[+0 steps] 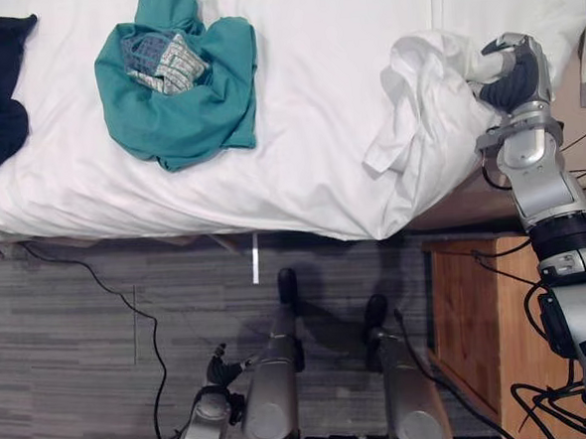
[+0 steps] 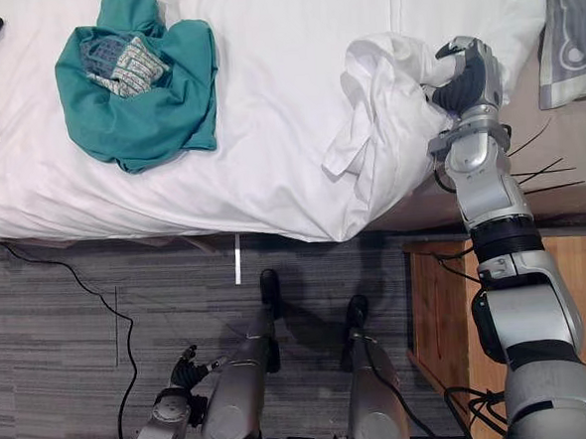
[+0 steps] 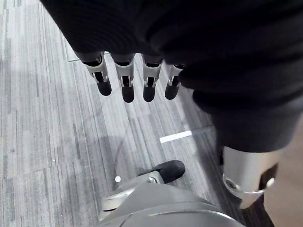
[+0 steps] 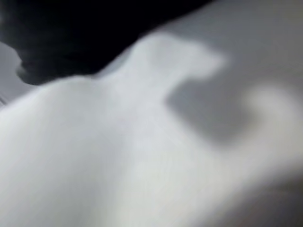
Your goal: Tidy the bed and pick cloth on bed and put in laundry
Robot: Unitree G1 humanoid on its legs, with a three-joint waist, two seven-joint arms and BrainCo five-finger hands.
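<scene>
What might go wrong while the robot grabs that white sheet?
1. The right hand grips a bunched corner of the white sheet. A hard pull might drag the bedsheet under it out of place.
2. The bunch sits at the bed's edge, so if the grip loosens it could slide down to the floor.

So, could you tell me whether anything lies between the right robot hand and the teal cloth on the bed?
Only the bunched white fabric that the right robot hand grips; past it, bare bedsheet runs up to the teal cloth.
</scene>
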